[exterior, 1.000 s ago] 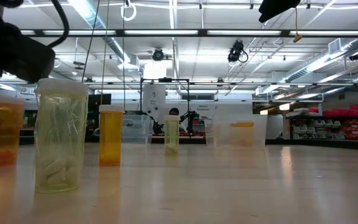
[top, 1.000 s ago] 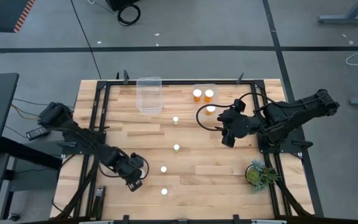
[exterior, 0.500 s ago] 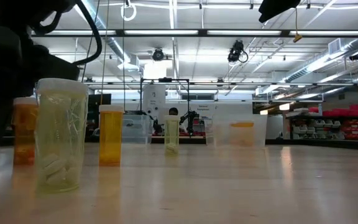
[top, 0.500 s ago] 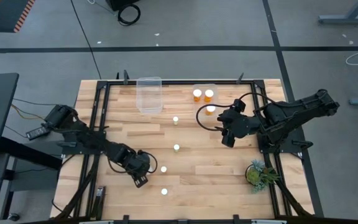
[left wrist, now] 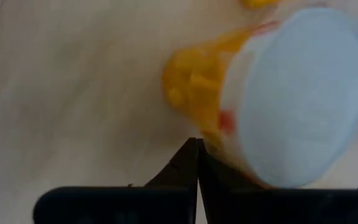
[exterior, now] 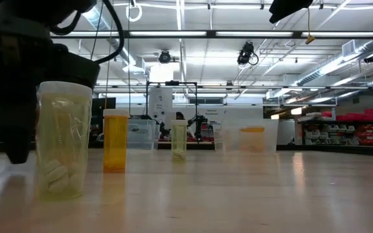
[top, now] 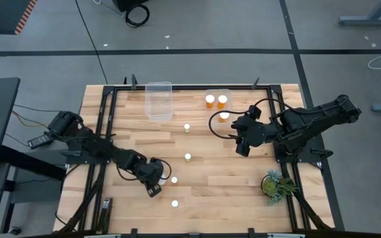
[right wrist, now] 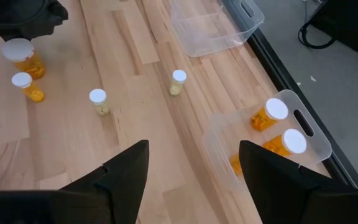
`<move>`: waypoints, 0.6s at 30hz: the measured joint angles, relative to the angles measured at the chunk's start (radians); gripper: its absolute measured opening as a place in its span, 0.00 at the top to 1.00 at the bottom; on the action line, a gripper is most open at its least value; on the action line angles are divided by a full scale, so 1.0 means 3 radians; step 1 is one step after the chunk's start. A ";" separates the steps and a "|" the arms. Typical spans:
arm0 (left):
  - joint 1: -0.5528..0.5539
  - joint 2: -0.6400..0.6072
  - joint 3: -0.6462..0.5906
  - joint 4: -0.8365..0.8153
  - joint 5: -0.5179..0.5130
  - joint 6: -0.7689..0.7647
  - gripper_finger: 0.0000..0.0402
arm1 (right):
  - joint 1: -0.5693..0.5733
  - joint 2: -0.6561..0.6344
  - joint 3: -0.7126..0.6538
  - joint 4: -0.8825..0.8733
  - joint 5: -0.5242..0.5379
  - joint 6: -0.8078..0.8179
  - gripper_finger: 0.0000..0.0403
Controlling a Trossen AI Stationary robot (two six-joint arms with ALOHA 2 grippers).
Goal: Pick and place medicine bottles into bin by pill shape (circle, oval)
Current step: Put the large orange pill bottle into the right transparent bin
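Bottle (top: 174, 180) stands low centre on the worktop (top: 204, 185); your left pincer (top: 155, 191), pressed together, has slid beside it. Spread it before grasping. Right pincer (top: 243, 150) waits spread.

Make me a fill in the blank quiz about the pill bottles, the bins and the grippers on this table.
1. Loose on the table, outside any bin, stand ___ medicine bottles.
2. The clear bin nearer the left arm holds ___ bottles.
3. The left gripper, beside a bottle, is ___.
4. The potted plant sits on the ___ arm's side.

Missing words: four; no; shut; right
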 joint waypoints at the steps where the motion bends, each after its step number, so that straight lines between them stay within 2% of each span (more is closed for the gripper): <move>1: 0.0017 0.0000 0.0000 0.0036 0.0001 0.0023 0.97 | 0.0000 0.0000 0.0000 0.0001 0.0000 0.0000 0.36; 6: 0.0118 0.0000 0.0000 0.0147 -0.0009 0.0120 0.99 | 0.0000 0.0000 0.0000 0.0009 0.0000 0.0000 0.36; 18: 0.0315 0.0000 0.0000 0.0155 -0.0350 0.0368 0.96 | 0.0000 0.0000 0.0000 0.0008 0.0000 -0.0001 0.36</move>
